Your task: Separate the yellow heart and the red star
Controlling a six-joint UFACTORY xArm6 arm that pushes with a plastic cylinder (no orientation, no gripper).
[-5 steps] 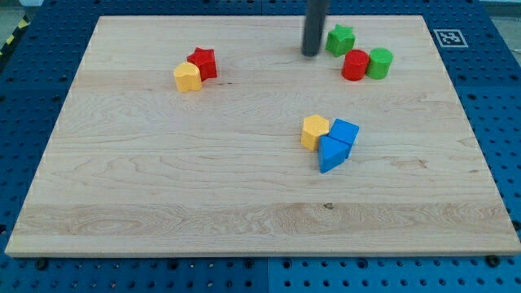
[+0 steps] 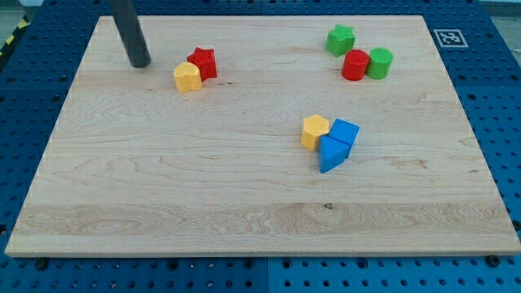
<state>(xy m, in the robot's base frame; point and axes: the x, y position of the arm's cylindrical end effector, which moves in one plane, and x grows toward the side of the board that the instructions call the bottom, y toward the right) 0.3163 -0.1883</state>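
The yellow heart (image 2: 187,77) and the red star (image 2: 203,63) sit touching each other at the upper left of the wooden board (image 2: 163,179), the star up and to the right of the heart. My tip (image 2: 140,63) rests on the board to the left of both, roughly a block's width from the heart, touching neither.
A green star (image 2: 340,39), a red cylinder (image 2: 355,64) and a green cylinder (image 2: 379,63) cluster at the upper right. A yellow hexagon (image 2: 315,130), a blue cube (image 2: 345,132) and a blue triangle (image 2: 330,153) huddle near the centre. A marker tag (image 2: 449,37) sits off the board's top right corner.
My tip has swept left across the board's top, from beside the green star to just left of the yellow heart. No block has moved.
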